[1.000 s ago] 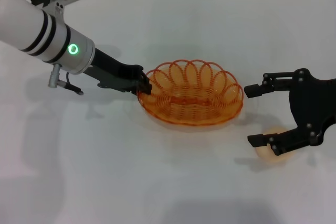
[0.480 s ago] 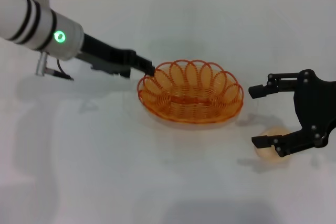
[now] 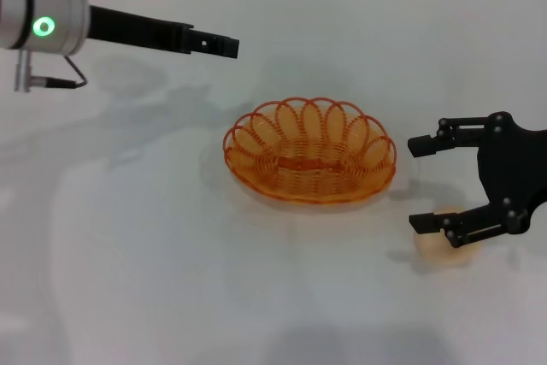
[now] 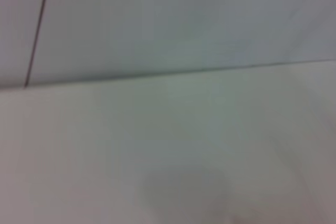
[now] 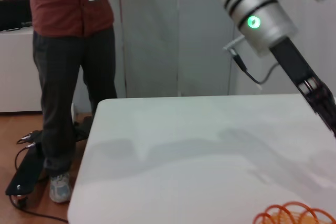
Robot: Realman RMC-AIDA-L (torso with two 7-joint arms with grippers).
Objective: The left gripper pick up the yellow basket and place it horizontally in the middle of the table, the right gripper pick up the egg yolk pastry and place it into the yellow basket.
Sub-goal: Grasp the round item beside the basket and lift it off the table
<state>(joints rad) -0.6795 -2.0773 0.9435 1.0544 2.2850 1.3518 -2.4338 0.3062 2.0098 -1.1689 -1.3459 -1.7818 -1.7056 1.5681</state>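
Observation:
The orange basket [image 3: 310, 162] sits level in the middle of the table [image 3: 162, 254], its long side across my view; its rim also shows in the right wrist view [image 5: 294, 216]. My left gripper [image 3: 224, 45] is raised above the table, up and to the left of the basket, apart from it. It also shows in the right wrist view [image 5: 321, 103]. My right gripper [image 3: 419, 184] is open, raised, to the right of the basket. The egg yolk pastry [image 3: 446, 247] lies on the table partly under its nearer finger [image 3: 427, 222], not between the fingers.
A person [image 5: 68, 51] stands on the floor beyond the table's far corner. The left wrist view shows only blurred tabletop and wall [image 4: 168, 24].
My left gripper has let go of the basket's left rim and risen up and back to the left. The basket stays put. My right gripper has shifted slightly right above the pastry.

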